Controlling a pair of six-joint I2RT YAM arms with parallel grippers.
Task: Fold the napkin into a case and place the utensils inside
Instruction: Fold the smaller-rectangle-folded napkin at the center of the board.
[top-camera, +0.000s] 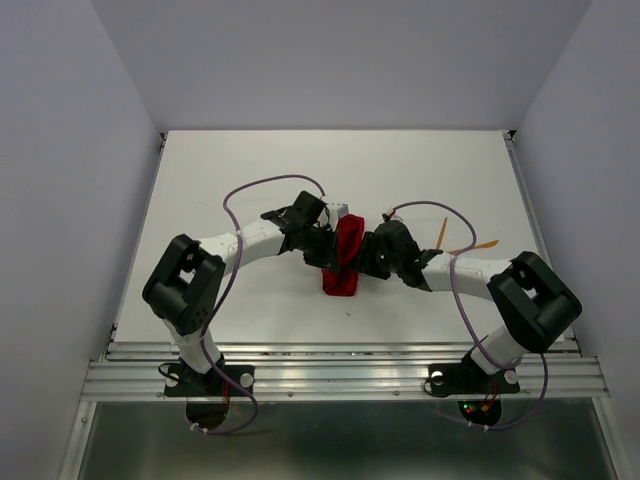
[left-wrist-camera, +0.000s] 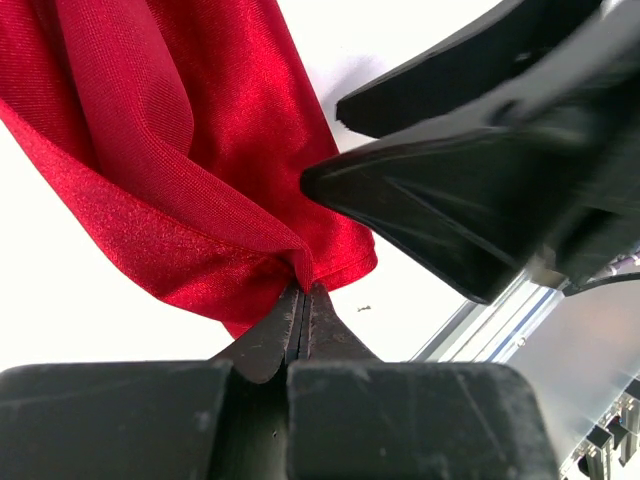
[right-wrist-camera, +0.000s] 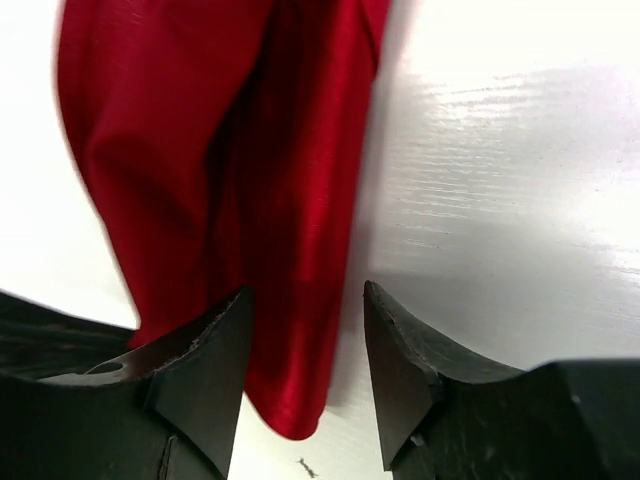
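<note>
Cloth edges: the napkin (top-camera: 343, 256) is bunched up between my two arms in the top view, so I cannot see its whole shape or any neat fold. Both wrist views cut it off.
Small things: the utensils (top-camera: 470, 247) are two thin orange bits, too tiny for me to tell which one is the fork.
Left side: my left gripper (left-wrist-camera: 303, 298) is squeezed tight, pinching a folded corner of the red cloth at the very tips.
Right side: my right gripper (right-wrist-camera: 305, 335) has its jaws apart. Red cloth hangs in the gap, but I am not squeezing it.
Napkin place: over the middle of the white table (top-camera: 250, 170).
Utensils place: on the table past my right arm, apart from the napkin.
</note>
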